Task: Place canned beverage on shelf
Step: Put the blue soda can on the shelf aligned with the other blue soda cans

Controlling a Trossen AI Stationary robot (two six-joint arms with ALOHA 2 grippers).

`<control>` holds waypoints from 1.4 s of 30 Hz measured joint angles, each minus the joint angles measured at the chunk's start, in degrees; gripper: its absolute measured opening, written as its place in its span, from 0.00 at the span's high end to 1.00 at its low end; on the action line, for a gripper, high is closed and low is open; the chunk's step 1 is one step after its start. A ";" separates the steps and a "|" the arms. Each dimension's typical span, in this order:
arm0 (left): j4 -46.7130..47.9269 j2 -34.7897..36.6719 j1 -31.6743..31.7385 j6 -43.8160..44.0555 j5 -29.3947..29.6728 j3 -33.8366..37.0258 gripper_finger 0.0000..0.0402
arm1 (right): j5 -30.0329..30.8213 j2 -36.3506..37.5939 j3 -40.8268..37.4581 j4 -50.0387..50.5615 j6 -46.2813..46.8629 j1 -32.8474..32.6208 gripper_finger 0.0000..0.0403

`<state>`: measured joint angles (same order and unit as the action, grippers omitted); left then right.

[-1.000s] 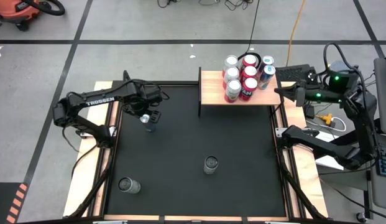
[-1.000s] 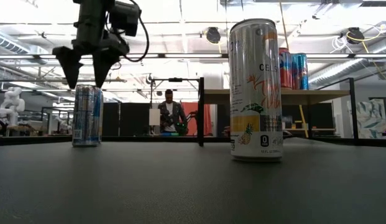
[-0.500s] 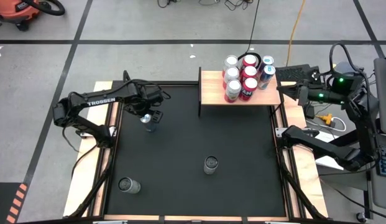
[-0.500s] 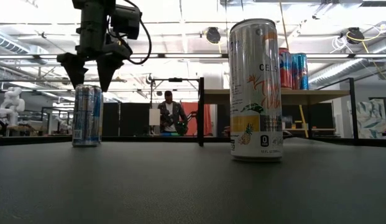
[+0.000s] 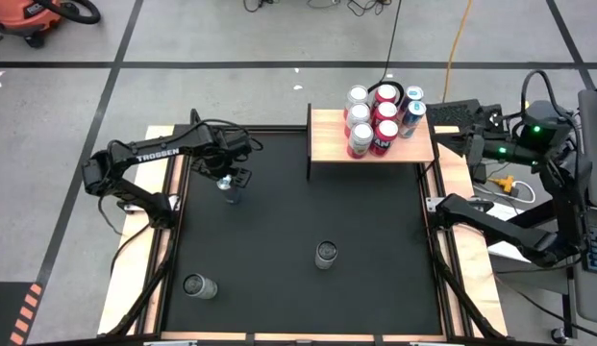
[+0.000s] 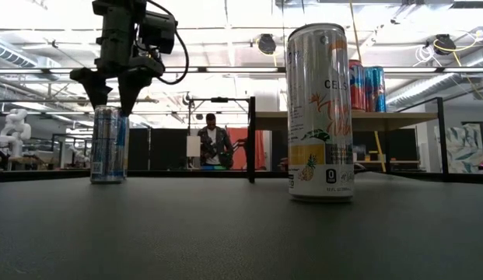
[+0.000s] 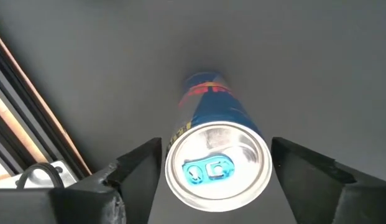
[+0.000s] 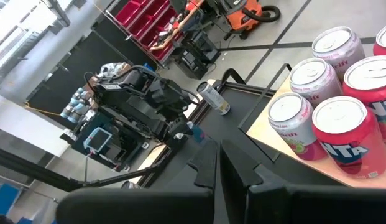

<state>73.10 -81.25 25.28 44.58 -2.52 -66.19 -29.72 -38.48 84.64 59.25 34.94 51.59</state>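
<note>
Left end effector (image 7: 211, 171) straddles the upright blue can (image 7: 212, 155) near the surface's far-left edge, fingers apart, not yet clamped. Thin-walled, smooth, likely slippery: grip mid-body, moderate force. Right end effector is shut beside the shelf (image 5: 327, 144).

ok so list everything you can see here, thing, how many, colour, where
shelf: one, light wood top on a black frame, far right part of the table
cans on the shelf: eight, silver, red and blue, bunched at its right end
blue can: one, blue with a silver top, upright on the far left of the mat
tall can: one, white and silver, upright mid-mat, nearer the front
silver can: one, front left corner of the mat
table: one, black mat with wood strips along the edges
person: one, standing in the room behind
left gripper: fingers open either side of the blue can's top
right gripper: shut, beside the shelf's right end
</note>
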 joint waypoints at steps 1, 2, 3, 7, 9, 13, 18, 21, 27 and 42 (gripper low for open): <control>-0.01 0.00 0.00 0.00 -0.01 0.00 0.30 | 0.02 0.11 0.00 -0.02 0.00 0.00 1.00; -0.07 0.00 0.00 0.00 -0.06 0.00 0.31 | 0.04 0.22 0.00 -0.03 0.00 0.00 1.00; -0.13 0.00 0.00 0.00 -0.19 0.00 0.32 | 0.05 0.33 0.00 -0.04 -0.02 0.00 1.00; -0.09 0.00 0.00 -0.17 -0.62 0.00 0.38 | 0.09 0.57 0.00 -0.11 -0.37 0.00 1.00; -0.09 0.00 -0.09 -0.42 -0.65 0.00 0.39 | 0.09 0.54 0.00 -0.09 -0.72 0.00 1.00; -0.20 0.00 -0.72 -0.04 0.70 -0.02 0.36 | 0.11 0.52 0.00 -0.10 -1.15 0.00 1.00; -0.20 0.00 -0.66 0.07 1.11 -0.02 0.25 | 0.11 0.52 0.00 -0.09 -1.50 0.00 1.00; -0.20 0.00 -0.68 0.98 1.19 -0.02 0.22 | 0.11 0.54 0.00 -0.09 -1.77 0.00 1.00; -0.83 -0.39 -0.66 2.91 2.12 -0.02 0.22 | 0.09 0.54 0.00 -0.07 -2.19 0.00 1.00; 0.85 -2.03 -0.66 1.60 -1.04 -0.02 0.23 | 0.11 0.56 0.00 0.28 -3.08 0.00 1.00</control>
<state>73.95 -83.29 24.62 46.18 -3.57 -66.22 -29.61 -37.91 84.64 59.53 31.86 51.59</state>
